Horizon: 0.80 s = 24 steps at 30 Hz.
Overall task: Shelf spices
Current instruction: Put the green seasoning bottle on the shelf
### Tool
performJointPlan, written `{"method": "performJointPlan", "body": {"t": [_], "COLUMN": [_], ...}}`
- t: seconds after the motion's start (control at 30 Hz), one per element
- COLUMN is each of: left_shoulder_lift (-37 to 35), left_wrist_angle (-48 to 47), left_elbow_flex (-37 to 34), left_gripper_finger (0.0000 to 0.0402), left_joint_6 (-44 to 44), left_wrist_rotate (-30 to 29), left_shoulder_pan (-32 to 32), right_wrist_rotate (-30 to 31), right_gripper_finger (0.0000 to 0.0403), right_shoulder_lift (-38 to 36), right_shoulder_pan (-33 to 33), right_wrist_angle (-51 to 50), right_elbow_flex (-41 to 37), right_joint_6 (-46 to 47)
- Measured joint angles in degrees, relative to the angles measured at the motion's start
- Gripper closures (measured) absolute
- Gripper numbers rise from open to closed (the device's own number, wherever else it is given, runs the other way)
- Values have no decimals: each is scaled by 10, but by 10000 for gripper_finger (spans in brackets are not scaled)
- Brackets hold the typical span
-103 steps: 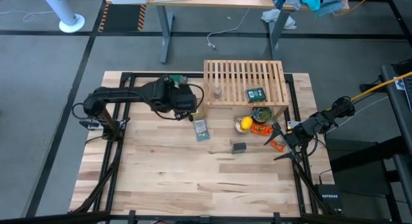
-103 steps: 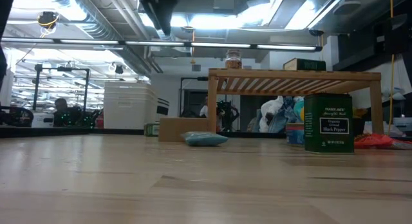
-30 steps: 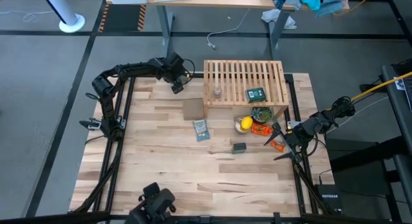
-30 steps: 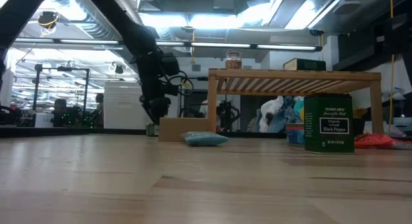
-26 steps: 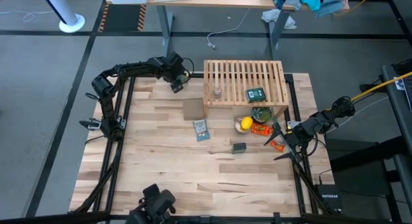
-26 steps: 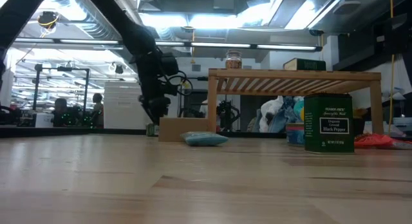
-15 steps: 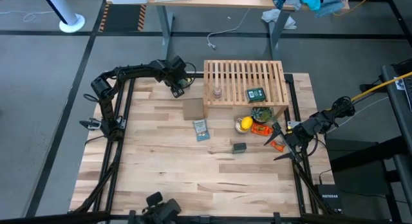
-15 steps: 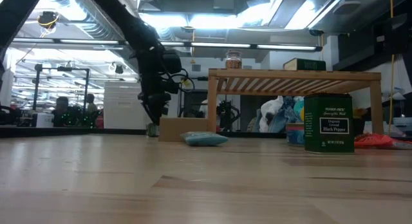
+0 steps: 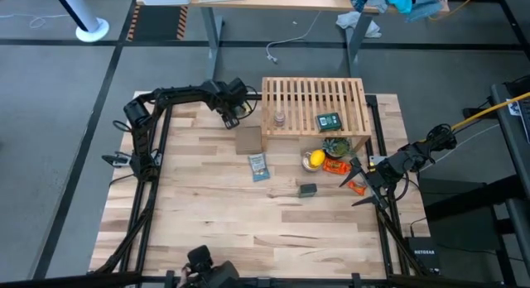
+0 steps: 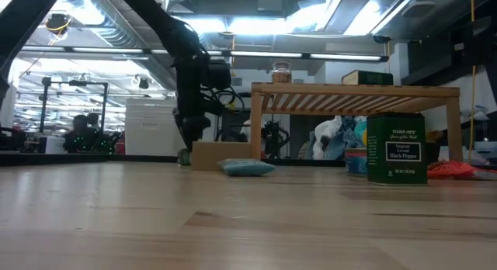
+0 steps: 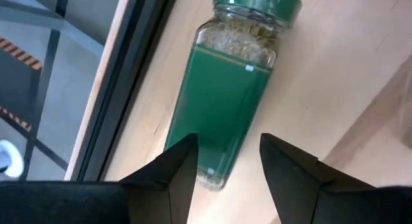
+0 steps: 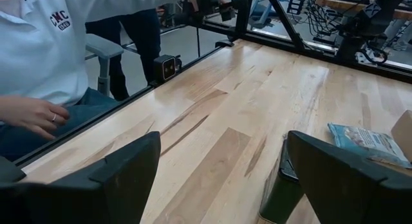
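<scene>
Left gripper (image 11: 222, 161), jaws spread, hovers over the green glass herb bottle (image 11: 235, 98) lying on the light wooden counter (image 11: 335, 76).

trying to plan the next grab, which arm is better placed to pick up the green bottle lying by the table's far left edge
The left. The left gripper is open right over the green bottle, which lies flat between its fingers' line. The right gripper sits open at the table's right edge, with the shelf between it and the bottle.

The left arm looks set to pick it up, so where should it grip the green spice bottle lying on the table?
Grip the green bottle across its square body, near mid-length, coming down from above. It lies on its side, and the left gripper, fingers open, is already lined up over the end opposite the cap.
</scene>
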Motion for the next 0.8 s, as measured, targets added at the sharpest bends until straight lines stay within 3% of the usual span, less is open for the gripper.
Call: {"method": "performJointPlan", "body": {"t": [0.3, 0.8], "left_shoulder_lift": [-9, -11], "left_wrist_angle": [-65, -59], "left_elbow_flex": [19, 21], "left_gripper_finger": [238, 238], "left_joint_6": [-16, -8], "left_wrist_rotate": [-5, -8], "left_shoulder_pan": [4, 10], "right_wrist_rotate": [0, 0], "right_gripper_finger": [59, 59], "right_shoulder_lift": [0, 0], "right_shoulder_pan": [0, 0], "right_wrist_angle": [0, 0], "right_elbow_flex": [0, 0], "right_joint_6": [0, 0]}}
